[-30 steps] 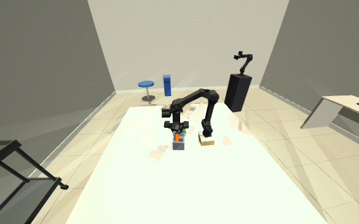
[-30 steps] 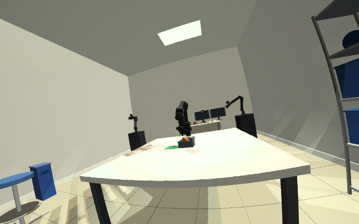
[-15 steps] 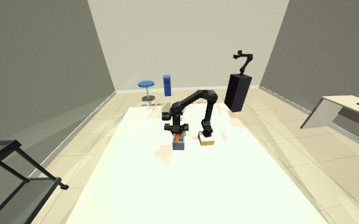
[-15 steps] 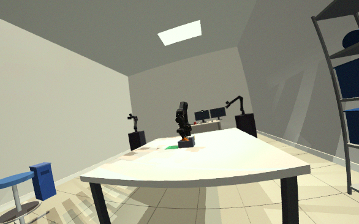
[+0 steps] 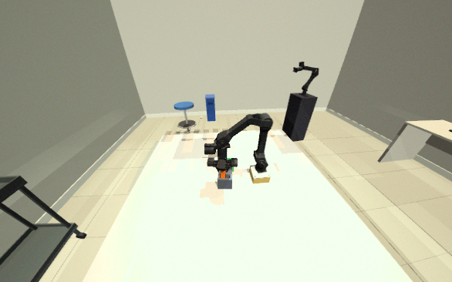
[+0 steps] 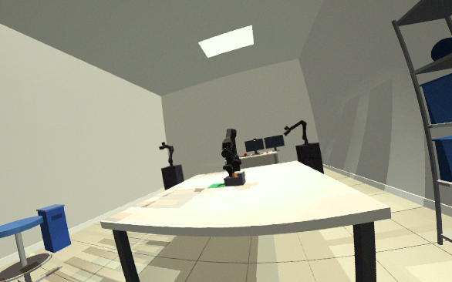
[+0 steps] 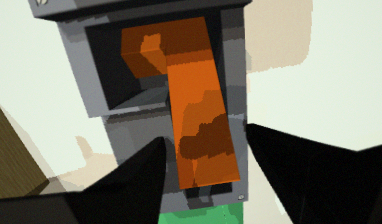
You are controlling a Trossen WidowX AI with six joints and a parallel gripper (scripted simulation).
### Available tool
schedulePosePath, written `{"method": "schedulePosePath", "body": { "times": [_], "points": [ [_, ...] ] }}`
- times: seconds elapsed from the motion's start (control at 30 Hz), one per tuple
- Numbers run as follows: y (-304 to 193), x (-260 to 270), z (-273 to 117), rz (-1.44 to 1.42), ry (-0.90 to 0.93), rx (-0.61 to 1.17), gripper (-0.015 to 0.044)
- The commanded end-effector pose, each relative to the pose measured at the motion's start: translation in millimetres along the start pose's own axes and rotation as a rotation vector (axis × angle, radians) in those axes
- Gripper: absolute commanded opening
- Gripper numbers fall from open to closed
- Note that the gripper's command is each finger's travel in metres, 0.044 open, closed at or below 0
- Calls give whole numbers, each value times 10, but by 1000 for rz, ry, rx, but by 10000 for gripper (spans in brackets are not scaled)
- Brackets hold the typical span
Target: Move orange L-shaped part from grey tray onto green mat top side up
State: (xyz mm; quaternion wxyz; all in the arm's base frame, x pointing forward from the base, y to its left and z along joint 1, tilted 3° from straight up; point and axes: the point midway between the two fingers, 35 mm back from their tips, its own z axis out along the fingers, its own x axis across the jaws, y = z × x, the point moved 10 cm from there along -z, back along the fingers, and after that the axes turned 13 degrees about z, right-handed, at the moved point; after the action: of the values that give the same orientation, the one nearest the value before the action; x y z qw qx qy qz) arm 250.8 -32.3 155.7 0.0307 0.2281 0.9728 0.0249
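Straddling the raised straight end of the orange L-shaped part (image 7: 204, 120), with the gripper (image 7: 207, 160) about half open and nothing clamped; a gap shows on each side between the black fingers and the orange bar. Part tipped in the pocket of the grey tray (image 7: 87, 75): L-shaped end sunk deep at the far side, long leg rising toward the wrist camera, near end lifted above the tray's rim. Green mat (image 7: 202, 215) just beyond the tray's near edge, directly under the gripper.

Likely a rigid, light block: hard flat faces, sharp edges, no give under a pinch. Smooth sides, so probably a little slippery; best taken across the two long parallel flanks of the raised leg, a little back from the tip, where the faces run straight and the fingers can seat squarely. Balanced only on the pocket's edge, apparently, so an off-centre touch from one finger could knock it back down flush. How high the end stands above the rim hard to judge from the top and exterior views, the part there being only a small orange speck (image 5: 222, 174) beneath the wrist.
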Motion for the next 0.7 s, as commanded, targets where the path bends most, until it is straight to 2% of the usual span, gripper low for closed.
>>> {"method": "schedulePosePath", "body": {
  "times": [0.0, 0.03, 0.37, 0.47, 0.67],
  "points": [
    [1, -2, -7, 0, -1, 0, 175],
    [1, -2, -7, 0, -1, 0, 149],
    [1, -2, -7, 0, -1, 0, 82],
    [1, -2, -7, 0, -1, 0, 3],
    [1, -2, -15, 0, -1, -1, 0]
  ]
}}
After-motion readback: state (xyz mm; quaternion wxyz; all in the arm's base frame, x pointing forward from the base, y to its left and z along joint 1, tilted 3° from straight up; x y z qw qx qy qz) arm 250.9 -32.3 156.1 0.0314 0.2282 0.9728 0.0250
